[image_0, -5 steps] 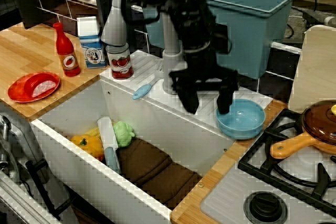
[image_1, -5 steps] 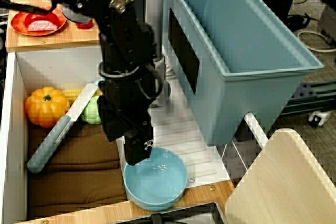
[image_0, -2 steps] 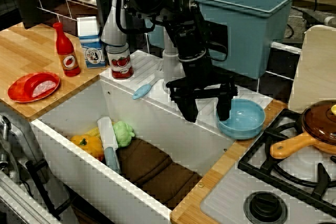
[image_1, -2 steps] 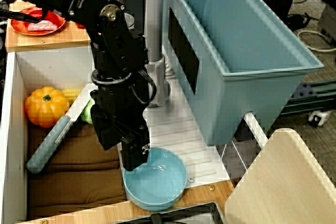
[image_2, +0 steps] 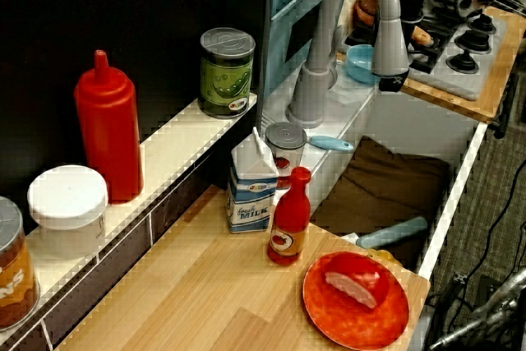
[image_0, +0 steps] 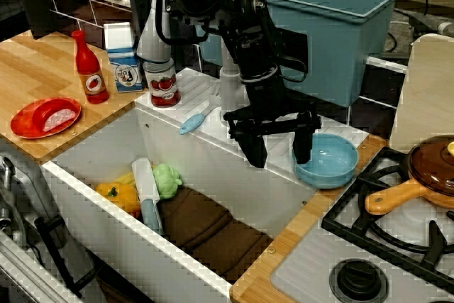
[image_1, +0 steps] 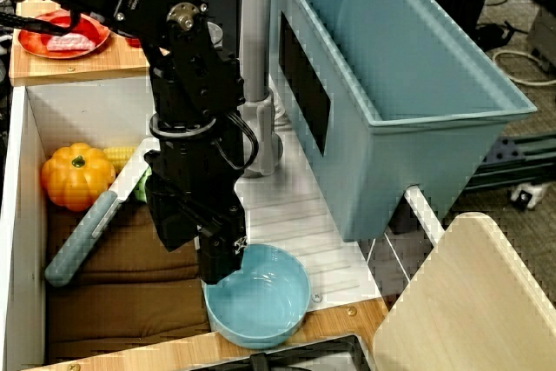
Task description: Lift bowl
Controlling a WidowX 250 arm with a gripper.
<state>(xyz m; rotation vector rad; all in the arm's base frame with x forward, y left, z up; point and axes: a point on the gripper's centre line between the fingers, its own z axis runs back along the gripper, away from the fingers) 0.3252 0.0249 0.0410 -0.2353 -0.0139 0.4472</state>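
Observation:
The small light-blue bowl [image_0: 328,162] sits on the white ledge between the sink and the stove, upright and with nothing in it. It also shows in the view from above as the bowl [image_1: 261,299] and, small and far off, in the view along the counter as the bowl [image_2: 359,63]. My black gripper [image_0: 278,151] hangs open over the bowl's left rim. One finger [image_0: 303,148] reaches inside the bowl, the other finger [image_0: 254,152] stands outside it over the sink. From above, the gripper [image_1: 198,245] covers the bowl's far-left rim.
A large blue tub [image_0: 340,33] stands right behind the bowl, with a grey faucet [image_0: 228,83] beside the arm. The sink [image_0: 106,175] holds a pumpkin [image_1: 76,176], a knife and a brown cloth. A stove with a pan [image_0: 425,175] lies right. A red plate [image_0: 45,118], bottle, carton and can stand left.
The gripper has dropped a little lower onto the bowl's left rim and the arm has shifted slightly; the fingers stay spread. The bowl has not moved.

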